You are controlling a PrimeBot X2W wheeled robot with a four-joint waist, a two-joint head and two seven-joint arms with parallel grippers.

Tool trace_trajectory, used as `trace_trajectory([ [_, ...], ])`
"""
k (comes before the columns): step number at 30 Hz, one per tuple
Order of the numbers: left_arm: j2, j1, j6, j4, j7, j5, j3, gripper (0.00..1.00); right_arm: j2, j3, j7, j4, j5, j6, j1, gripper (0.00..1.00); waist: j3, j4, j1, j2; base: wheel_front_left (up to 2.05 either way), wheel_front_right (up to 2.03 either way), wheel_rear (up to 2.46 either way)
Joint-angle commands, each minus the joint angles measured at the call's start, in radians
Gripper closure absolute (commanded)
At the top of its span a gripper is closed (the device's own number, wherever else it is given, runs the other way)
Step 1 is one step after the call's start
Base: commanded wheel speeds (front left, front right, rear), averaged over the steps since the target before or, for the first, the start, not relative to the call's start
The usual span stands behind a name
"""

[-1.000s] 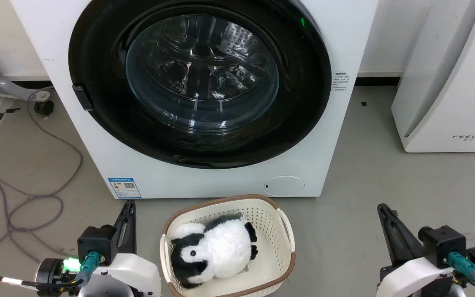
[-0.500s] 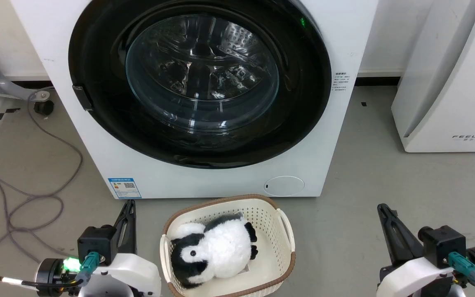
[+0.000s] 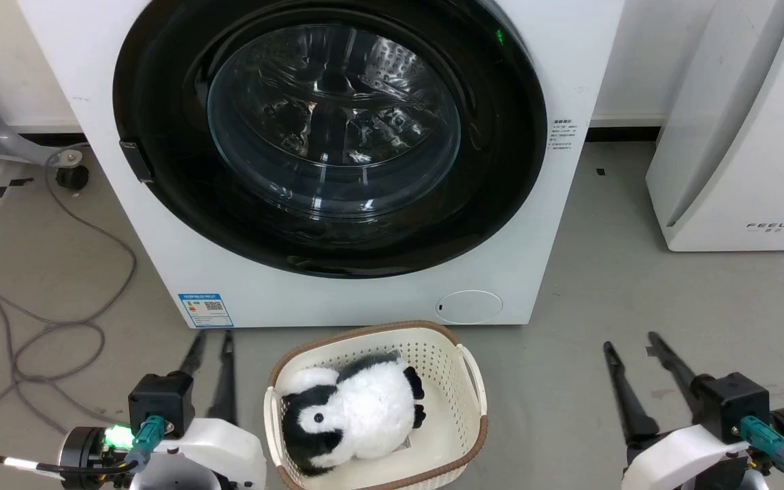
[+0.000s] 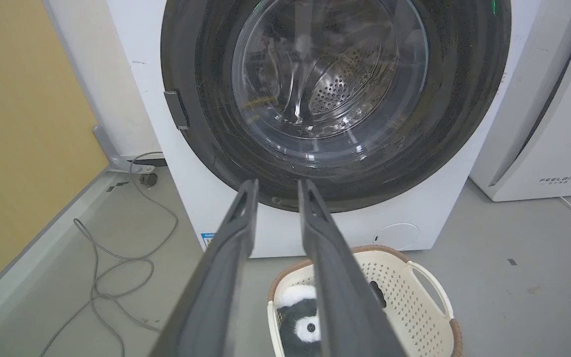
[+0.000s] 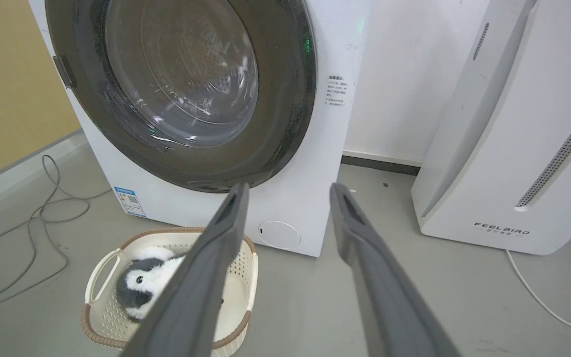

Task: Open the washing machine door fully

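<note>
The washing machine door (image 3: pixel 331 136) sits closed, flush in the white washing machine (image 3: pixel 365 303) straight ahead. Left gripper (image 3: pixel 214 335), fingers slightly parted, and right gripper (image 3: pixel 630 340), parted wider, hang empty over open floor (image 3: pixel 603 286), flanking a basket (image 3: pixel 433 357) just before the machine's lower edge.

Test lab staged as a laundry corner, white washer (image 3: pixel 160 272) at 12 o'clock on bare grey floor (image 3: pixel 637 292), loose cable (image 3: pixel 103 340) at 9 o'clock, stand castor (image 3: pixel 72 177) at 10 o'clock, FEELBIRD unit (image 3: pixel 739 150) at 2 o'clock, tape marks (image 3: pixel 600 171) on the floor, basket (image 3: pixel 477 381) holding a plush penguin (image 3: pixel 365 408) at 6 o'clock.
</note>
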Motion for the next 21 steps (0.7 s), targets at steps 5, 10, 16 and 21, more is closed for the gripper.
trace_trajectory([
  [5, 0.0, -0.003, 0.007, 0.003, -0.012, -0.003, -0.007, 0.0, 0.0, -0.008, -0.012, -0.007, 0.016, 0.0, 0.0, 0.0, 0.001, 0.0, 0.0, -0.0001, 0.0, 0.0, 0.0],
  [10, 0.0, -0.005, 0.013, 0.004, -0.022, -0.006, -0.014, 0.0, 0.0, -0.015, -0.022, -0.02, 0.035, 0.0, 0.0, 0.0, 0.003, 0.0, 0.0, -0.0001, 0.0, 0.0, 0.0],
  [16, 0.0, -0.008, 0.019, 0.003, -0.035, -0.009, -0.021, 0.0, 0.0, -0.02, -0.035, -0.034, 0.057, 0.0, 0.0, 0.0, 0.004, 0.001, 0.0, -0.0001, 0.0, 0.0, 0.0],
  [21, 0.0, -0.011, 0.024, 0.004, -0.045, -0.011, -0.026, 0.0, 0.0, -0.025, -0.045, -0.047, 0.074, 0.0, 0.0, 0.0, 0.006, 0.001, 0.0, -0.0001, 0.0, 0.0, 0.0],
])
